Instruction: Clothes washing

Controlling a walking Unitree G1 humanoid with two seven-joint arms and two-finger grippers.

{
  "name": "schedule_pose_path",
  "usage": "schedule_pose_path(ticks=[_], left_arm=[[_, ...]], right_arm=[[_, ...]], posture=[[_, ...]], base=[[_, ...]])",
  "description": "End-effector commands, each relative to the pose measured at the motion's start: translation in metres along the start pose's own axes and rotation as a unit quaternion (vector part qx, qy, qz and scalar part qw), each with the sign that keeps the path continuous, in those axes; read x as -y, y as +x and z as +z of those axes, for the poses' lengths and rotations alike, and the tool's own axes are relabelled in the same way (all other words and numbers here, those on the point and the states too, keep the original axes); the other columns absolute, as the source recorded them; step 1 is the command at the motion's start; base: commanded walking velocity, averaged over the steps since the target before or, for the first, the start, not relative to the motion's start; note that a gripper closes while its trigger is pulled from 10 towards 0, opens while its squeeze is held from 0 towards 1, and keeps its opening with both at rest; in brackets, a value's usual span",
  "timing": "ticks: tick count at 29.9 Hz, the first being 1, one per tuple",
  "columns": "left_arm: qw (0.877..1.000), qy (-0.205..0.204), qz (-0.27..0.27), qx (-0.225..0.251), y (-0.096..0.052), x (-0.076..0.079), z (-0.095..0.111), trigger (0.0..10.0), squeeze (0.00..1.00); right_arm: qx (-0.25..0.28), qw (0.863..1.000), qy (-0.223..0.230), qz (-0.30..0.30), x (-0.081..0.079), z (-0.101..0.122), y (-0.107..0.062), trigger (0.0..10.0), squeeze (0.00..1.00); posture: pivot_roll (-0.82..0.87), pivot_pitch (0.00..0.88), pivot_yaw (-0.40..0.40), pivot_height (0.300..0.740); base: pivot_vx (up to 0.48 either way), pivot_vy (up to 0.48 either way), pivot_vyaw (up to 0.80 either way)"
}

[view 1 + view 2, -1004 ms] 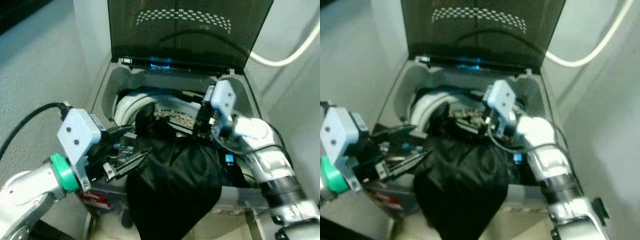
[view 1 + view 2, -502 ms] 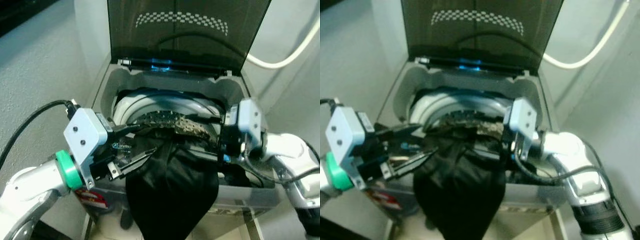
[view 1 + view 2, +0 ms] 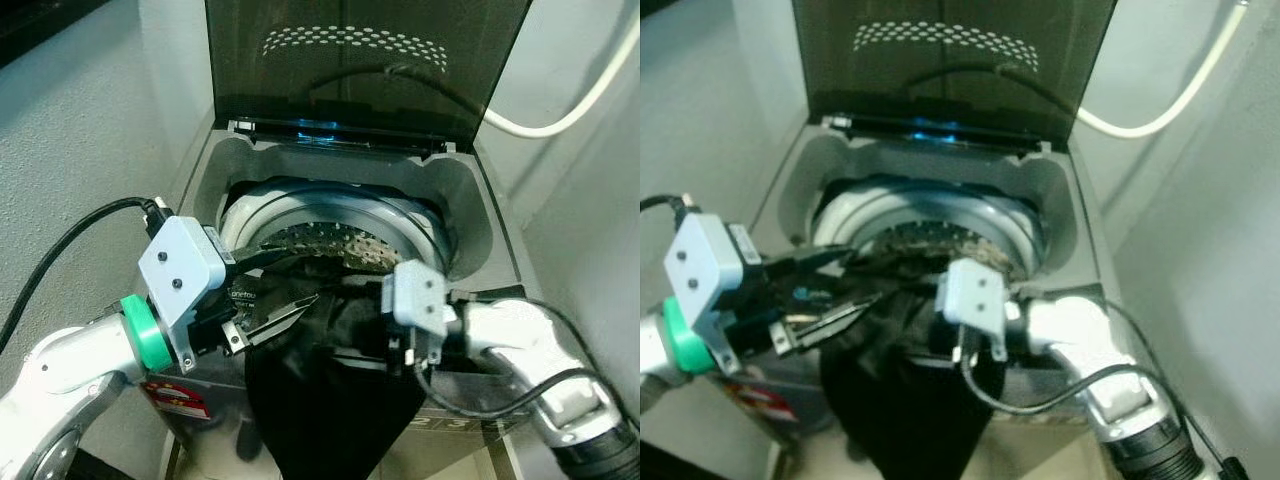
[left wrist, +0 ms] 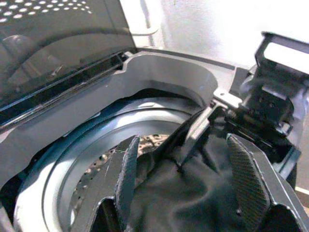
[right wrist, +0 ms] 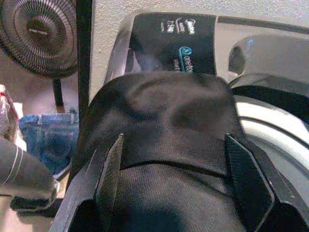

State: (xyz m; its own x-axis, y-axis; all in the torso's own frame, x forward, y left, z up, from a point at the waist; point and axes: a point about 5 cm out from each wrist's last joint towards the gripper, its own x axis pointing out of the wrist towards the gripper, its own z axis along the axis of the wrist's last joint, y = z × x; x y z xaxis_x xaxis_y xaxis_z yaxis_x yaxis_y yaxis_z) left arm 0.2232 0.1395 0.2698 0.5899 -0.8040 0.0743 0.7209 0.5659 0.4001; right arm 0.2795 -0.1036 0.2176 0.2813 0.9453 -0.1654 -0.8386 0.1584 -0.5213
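Top-loading washing machine [image 3: 475, 215], grey plastic, smoked translucent lid [image 3: 365, 70] raised. A matte black garment [image 3: 335, 400] drapes over the front rim, part inside the perforated steel drum [image 3: 330, 240], part hanging outside with its lower end cut off. Left gripper [image 4: 186, 166] and right gripper [image 5: 171, 179] hover over the fabric, jaws apart. A fan [image 5: 38, 36] and blue jeans [image 5: 46, 135] lie beyond.
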Motion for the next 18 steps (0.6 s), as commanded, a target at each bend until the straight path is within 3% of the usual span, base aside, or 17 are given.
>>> schedule_pose_path(ticks=[1,5,6,8,9,10,11,18], left_arm=[[1.000,0.000,0.001,-0.009,-0.002,0.000,-0.004,10.0,0.00],[1.000,0.002,0.003,-0.009,-0.001,0.000,-0.005,10.0,0.00],[1.000,0.003,0.004,-0.009,-0.001,-0.001,-0.006,10.0,0.00],[1.000,0.003,0.006,-0.009,0.000,-0.001,-0.006,10.0,0.00],[1.000,0.003,0.006,-0.008,0.000,-0.001,-0.006,10.0,0.00],[1.000,0.003,0.006,-0.008,0.000,-0.001,-0.006,10.0,0.00],[1.000,0.004,0.007,-0.008,0.000,-0.002,-0.006,10.0,0.00],[1.000,0.005,0.009,-0.006,0.002,-0.004,-0.006,10.0,0.00]], right_arm=[[-0.018,1.000,-0.001,0.002,-0.008,-0.010,0.003,10.0,0.00],[-0.033,0.999,-0.002,-0.008,-0.011,-0.017,0.006,10.0,0.00],[-0.034,0.999,-0.002,-0.012,-0.011,-0.018,0.006,6.7,0.00],[-0.035,0.999,-0.002,-0.015,-0.011,-0.019,0.007,6.7,0.00],[-0.036,0.999,0.000,-0.020,-0.012,-0.021,0.008,1.4,0.00],[-0.036,0.999,0.000,-0.020,-0.012,-0.021,0.008,1.4,0.00],[-0.037,0.999,0.001,-0.025,-0.012,-0.022,0.008,0.0,0.00],[-0.037,0.999,0.006,-0.035,-0.012,-0.024,0.009,0.0,0.00]], posture=[[0.11,0.087,-0.017,0.740],[0.11,0.085,-0.015,0.740],[0.11,0.084,-0.012,0.740],[0.11,0.084,-0.012,0.740],[0.11,0.086,-0.012,0.740],[0.11,0.086,-0.012,0.740],[0.11,0.084,-0.009,0.740],[0.11,0.083,-0.007,0.740]], base=[[0.000,0.000,0.00],[0.000,0.000,0.00],[0.000,0.000,0.00],[0.000,0.000,0.00],[0.000,0.000,0.00],[0.000,0.000,0.00],[0.000,0.000,0.00],[0.000,0.000,0.00]])
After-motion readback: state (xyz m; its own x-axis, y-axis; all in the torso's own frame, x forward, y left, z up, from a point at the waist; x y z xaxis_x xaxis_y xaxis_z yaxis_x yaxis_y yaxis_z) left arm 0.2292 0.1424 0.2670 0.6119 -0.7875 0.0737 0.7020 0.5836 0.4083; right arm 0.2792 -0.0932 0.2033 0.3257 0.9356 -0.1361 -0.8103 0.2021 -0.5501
